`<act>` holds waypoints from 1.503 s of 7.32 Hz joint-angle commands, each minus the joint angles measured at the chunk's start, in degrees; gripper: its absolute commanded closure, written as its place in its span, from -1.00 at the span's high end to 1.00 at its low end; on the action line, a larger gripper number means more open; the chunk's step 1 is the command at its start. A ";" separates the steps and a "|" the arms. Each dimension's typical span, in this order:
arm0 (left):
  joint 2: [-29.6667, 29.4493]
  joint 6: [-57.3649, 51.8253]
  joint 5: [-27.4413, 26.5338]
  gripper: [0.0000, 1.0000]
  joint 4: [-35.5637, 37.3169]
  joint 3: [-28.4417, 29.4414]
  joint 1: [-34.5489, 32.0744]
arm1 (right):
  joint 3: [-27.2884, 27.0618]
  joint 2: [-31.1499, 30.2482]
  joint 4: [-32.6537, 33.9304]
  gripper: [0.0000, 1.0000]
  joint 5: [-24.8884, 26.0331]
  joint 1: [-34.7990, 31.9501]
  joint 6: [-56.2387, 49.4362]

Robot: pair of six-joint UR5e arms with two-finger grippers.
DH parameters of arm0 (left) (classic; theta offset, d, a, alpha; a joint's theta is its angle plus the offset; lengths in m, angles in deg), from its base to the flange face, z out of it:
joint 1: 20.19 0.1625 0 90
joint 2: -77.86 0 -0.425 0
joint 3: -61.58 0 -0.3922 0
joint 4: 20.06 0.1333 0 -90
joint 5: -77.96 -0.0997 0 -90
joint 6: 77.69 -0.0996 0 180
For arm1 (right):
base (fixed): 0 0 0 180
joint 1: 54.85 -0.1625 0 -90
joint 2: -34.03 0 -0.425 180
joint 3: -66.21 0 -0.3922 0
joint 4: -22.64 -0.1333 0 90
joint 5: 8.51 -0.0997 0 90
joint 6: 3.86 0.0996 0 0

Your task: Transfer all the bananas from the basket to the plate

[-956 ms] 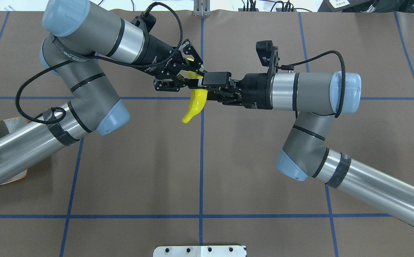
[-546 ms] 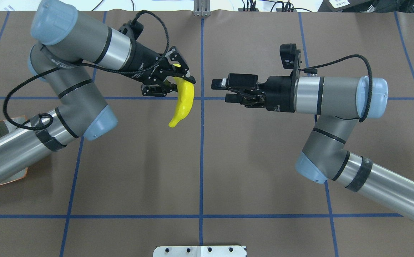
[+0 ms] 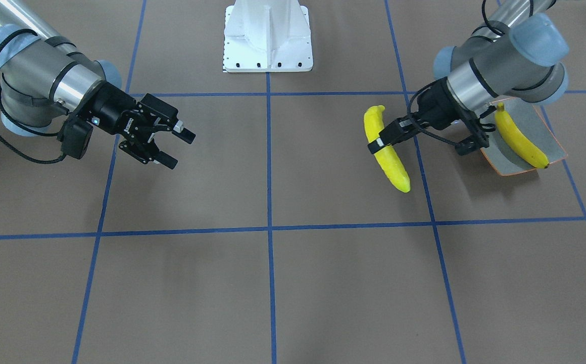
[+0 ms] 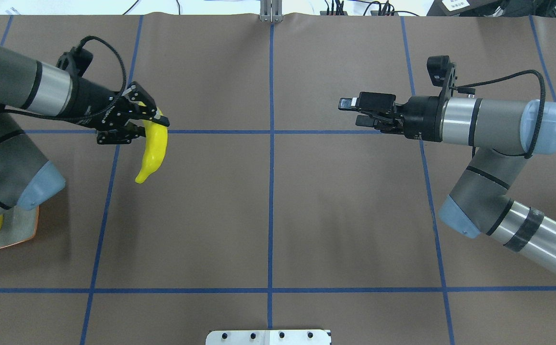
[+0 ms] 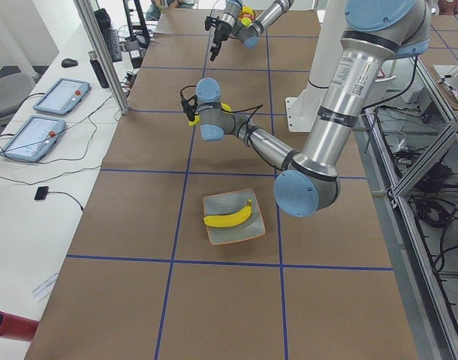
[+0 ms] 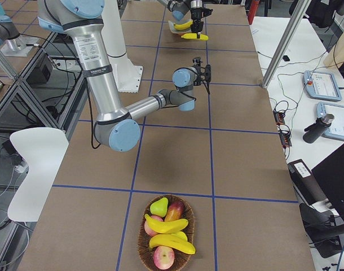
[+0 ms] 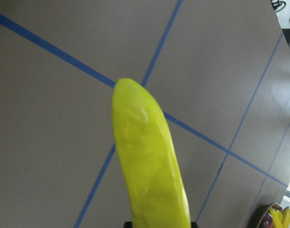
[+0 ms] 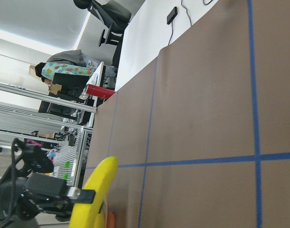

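Left gripper (image 4: 149, 127), at the end of the arm on the robot's left side, pinches a bright yellow banana (image 4: 153, 153) near one end, its fingers pressed against the fruit from either side. The banana hangs lifted off the brown table (image 4: 187, 215), and its free end curves back toward the robot's edge. Just beside this arm, at the table's left end, sits the plate (image 3: 550, 136), a square grey-green dish with a thin orange rim. A second banana (image 3: 518, 136) lies diagonally across the plate. From overhead, the left arm's elbow hides most of the plate, and only a corner shows. Blue tape lines (image 4: 271, 191) divide the table into large squares. Well apart from the held fruit, across the table's centre line, the right gripper (image 4: 354, 112) hovers over the table with its fingers spread and nothing between them. It points toward the left arm. Farthest away, at the table's right end, stands a woven basket (image 6: 146, 237). It holds two more bananas (image 6: 166, 226) lying side by side, together with a green pear (image 6: 158, 206) and red apples (image 6: 163, 257).
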 commanded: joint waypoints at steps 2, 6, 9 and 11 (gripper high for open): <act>11.97 -17.78 0.18 -1.00 4.02 -0.97 -4.13 | 2.26 -2.68 7.97 1.00 3.57 -2.19 -9.53; 21.83 -36.56 -0.60 -1.00 16.39 -5.08 -9.07 | 2.52 -3.75 13.08 1.00 5.94 -3.69 -12.30; 24.38 -59.02 -0.70 -1.00 25.99 -6.06 -16.18 | 2.17 -3.93 19.31 1.00 6.04 -5.79 -18.68; 26.22 -61.71 -4.89 -1.00 29.17 -6.16 -16.19 | 1.56 -3.93 26.50 1.00 2.28 -9.99 -25.63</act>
